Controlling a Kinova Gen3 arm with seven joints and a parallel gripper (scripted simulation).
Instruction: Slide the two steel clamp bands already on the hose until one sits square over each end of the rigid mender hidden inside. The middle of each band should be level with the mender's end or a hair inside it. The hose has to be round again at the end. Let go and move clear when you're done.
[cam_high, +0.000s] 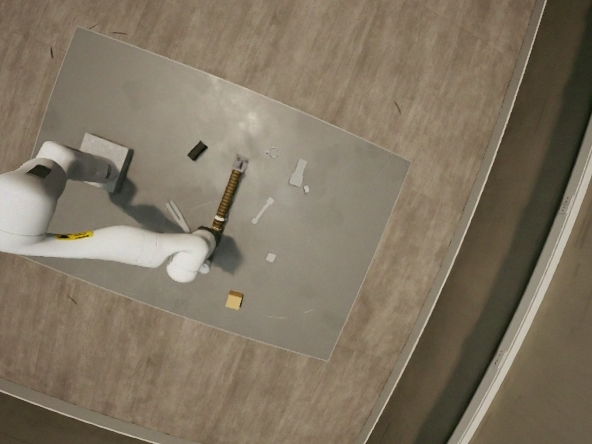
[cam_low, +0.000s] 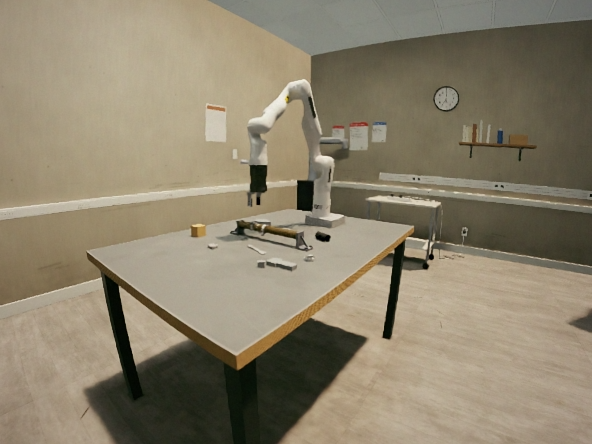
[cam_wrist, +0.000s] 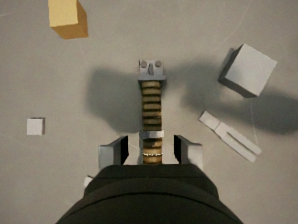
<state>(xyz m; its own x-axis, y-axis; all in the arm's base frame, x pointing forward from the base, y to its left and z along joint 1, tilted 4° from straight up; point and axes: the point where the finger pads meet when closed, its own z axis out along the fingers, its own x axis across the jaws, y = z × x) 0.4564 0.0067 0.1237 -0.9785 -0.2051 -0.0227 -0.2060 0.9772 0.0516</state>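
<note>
A ribbed tan hose (cam_high: 230, 192) (cam_low: 274, 231) (cam_wrist: 151, 102) lies on the grey table (cam_high: 325, 240) (cam_low: 210, 300). It is held in a small grey end fixture (cam_high: 240, 163) (cam_low: 301, 242) at each end; one of them shows in the wrist view (cam_wrist: 151, 70). A steel band (cam_high: 218, 218) (cam_wrist: 151, 134) sits on the hose close to my gripper. A second thin pale ring (cam_wrist: 152, 156) shows on the hose level with my fingertips. My gripper (cam_high: 210, 235) (cam_low: 254, 201) (cam_wrist: 151, 145) is open and empty. It hangs well above the hose, one finger to each side. The mender is hidden inside.
A tan cube (cam_high: 234, 300) (cam_low: 198, 230) (cam_wrist: 67, 20), a grey cube (cam_wrist: 248, 70), a two-pronged strip (cam_high: 177, 215) (cam_wrist: 230, 136) and a small grey square (cam_high: 270, 257) (cam_wrist: 35, 126) lie around the hose. A black cylinder (cam_high: 197, 150) (cam_low: 323, 236) and flat grey pieces (cam_high: 298, 172) (cam_low: 281, 263) lie further off.
</note>
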